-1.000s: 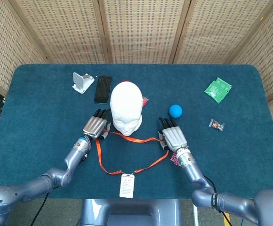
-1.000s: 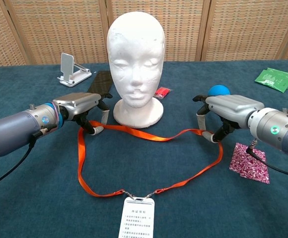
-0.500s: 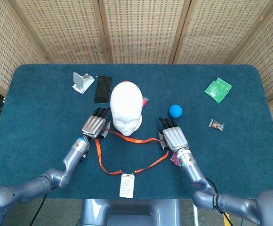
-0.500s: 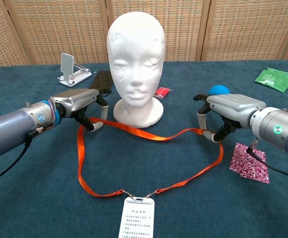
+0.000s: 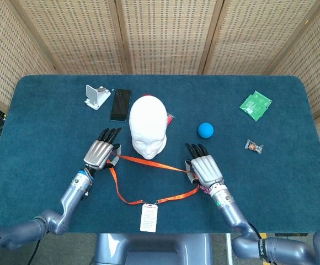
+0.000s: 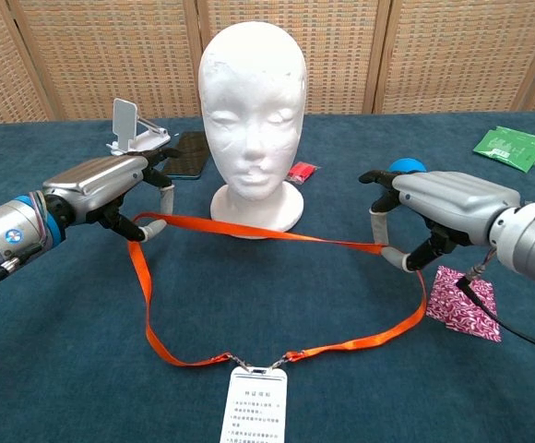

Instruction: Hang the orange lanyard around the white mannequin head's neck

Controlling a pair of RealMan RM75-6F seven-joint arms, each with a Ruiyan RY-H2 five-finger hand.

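- While the head view shows only hand backs, the chest view shows the left hand (image 6: 111, 185) and right hand (image 6: 438, 198) each pinching the flat orange lanyard (image 6: 258, 235), taut at centre frame.
- Smooth white mannequin head (image 6: 252, 111) stands just behind the strap; a card badge (image 6: 256, 406) lies at lower centre.

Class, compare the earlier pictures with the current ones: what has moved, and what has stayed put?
Both hands, left hand and right hand, drew apart and toward the robot, pulling the orange lanyard taut before the mannequin head. Badge, phone, ball and packets stayed put.
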